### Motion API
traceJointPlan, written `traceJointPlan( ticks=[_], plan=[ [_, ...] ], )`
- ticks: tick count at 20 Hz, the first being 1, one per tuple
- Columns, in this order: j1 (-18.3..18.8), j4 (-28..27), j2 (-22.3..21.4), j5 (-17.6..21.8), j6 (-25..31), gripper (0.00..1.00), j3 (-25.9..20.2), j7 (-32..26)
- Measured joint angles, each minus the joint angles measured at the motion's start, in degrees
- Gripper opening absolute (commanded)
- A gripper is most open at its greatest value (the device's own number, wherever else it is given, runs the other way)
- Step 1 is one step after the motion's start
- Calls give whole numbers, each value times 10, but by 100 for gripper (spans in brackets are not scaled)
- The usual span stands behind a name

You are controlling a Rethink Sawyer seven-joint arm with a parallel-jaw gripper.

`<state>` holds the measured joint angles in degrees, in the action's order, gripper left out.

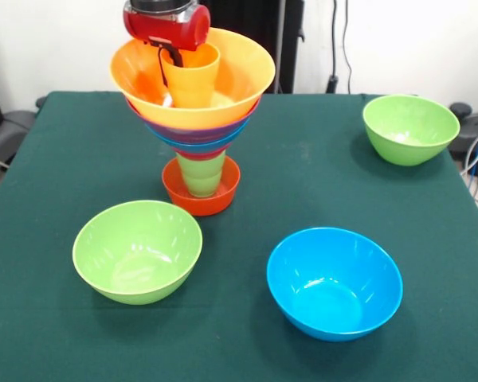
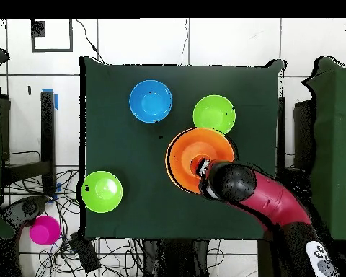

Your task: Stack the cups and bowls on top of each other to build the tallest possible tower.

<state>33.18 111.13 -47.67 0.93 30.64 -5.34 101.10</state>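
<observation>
Tower (image 1: 197, 131) on green table (image 1: 56, 159): small red-orange bowl (image 1: 201, 195) at base, light green cup (image 1: 201, 173) in it, stacked bowls above, large orange bowl (image 1: 239, 76) on top. Orange cup (image 1: 193, 79) sits inside it, gripper (image 1: 171, 60) at its rim, jaw state unclear. Loose: two lime bowls (image 1: 137, 251) (image 1: 410, 129), blue bowl (image 1: 334, 282).

No text, label, brand, number or sign can be read in either view. The bowls, the cups and the green worktop (image 1: 319, 183) are plain. At the bottom right corner of the overhead view, on the base end of the arm away from the claw, a white part (image 2: 321, 258) bears small dark marks, too small to make out as letters or figures.
</observation>
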Motion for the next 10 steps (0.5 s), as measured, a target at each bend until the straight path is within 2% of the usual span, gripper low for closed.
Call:
traceJointPlan(
  ticks=[10],
  plan=[
    [31, 17, -3, 0, -11, 0, -34, 0]
  ],
)
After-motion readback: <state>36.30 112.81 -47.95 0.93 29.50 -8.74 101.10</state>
